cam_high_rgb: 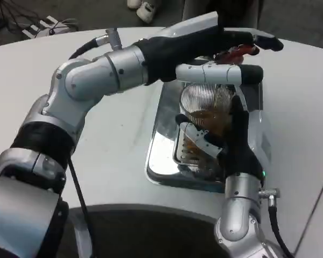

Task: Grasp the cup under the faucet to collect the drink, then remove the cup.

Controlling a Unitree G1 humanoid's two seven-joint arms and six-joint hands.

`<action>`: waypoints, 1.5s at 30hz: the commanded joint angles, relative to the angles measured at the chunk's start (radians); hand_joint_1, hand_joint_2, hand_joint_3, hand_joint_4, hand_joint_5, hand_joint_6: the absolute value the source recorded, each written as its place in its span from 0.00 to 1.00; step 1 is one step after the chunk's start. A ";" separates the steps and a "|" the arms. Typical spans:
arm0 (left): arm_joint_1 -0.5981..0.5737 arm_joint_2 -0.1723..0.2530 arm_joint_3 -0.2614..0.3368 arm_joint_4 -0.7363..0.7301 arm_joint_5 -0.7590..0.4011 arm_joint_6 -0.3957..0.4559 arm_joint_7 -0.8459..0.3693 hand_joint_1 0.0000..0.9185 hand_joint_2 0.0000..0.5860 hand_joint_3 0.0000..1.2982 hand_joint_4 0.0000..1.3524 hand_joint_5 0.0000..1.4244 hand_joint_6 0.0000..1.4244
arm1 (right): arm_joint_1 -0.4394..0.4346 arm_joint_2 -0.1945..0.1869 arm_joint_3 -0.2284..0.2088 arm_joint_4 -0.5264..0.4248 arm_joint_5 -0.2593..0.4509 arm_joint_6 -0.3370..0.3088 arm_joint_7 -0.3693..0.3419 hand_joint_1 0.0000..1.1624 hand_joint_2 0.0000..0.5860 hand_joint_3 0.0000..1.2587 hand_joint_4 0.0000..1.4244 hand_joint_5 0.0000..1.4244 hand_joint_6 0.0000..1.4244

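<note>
Two silver forearms reach over one white bench (124,134), and between them is one clear ribbed cup (204,105) with brown drink in its lower part. The cup is held above the slotted grate of one shiny metal drip tray (161,156), which lies on the bench toward the right of centre. The right robot hand (226,142) comes up from the lower edge of the picture and is wrapped around the cup: its black fingers run up the cup's right side, and a white-and-black finger (196,137) curves across the front near the base, so this robot hand is holding the cup. The left robot hand (204,51) comes in from the left, its forearm crossing above the bench, and lies stretched out over the top of the cup. Its fingers are extended rather than curled; one white finger with a black tip (220,73) lies level just above the cup's rim, and the others point right, past a small red part (238,52) that shows beneath them. Whether that red part is pressed by the fingers cannot be told, and the spout itself is hidden under the hand. At the far edge of the picture lie some cables (43,24) on the dark floor, and a pair of white shoes (145,8) stands beyond the bench.
</note>
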 commanded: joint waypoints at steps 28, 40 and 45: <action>0.118 0.005 0.184 -0.088 -0.182 -0.049 -0.004 0.00 0.04 0.23 0.22 0.24 0.24 | 0.009 0.085 0.022 0.035 0.038 -0.037 -0.179 0.67 0.42 0.45 0.48 0.52 0.61; 0.168 0.007 0.243 -0.163 -0.283 -0.042 -0.052 0.00 0.04 0.27 0.27 0.29 0.29 | 0.050 0.076 0.029 -0.023 0.031 -0.055 -0.195 0.69 0.36 0.54 0.56 0.65 0.75; 0.201 0.017 0.260 -0.205 -0.317 -0.027 -0.074 0.00 0.04 0.27 0.27 0.30 0.29 | 0.087 0.064 0.028 -0.072 0.026 -0.046 -0.177 0.68 0.35 0.57 0.59 0.68 0.79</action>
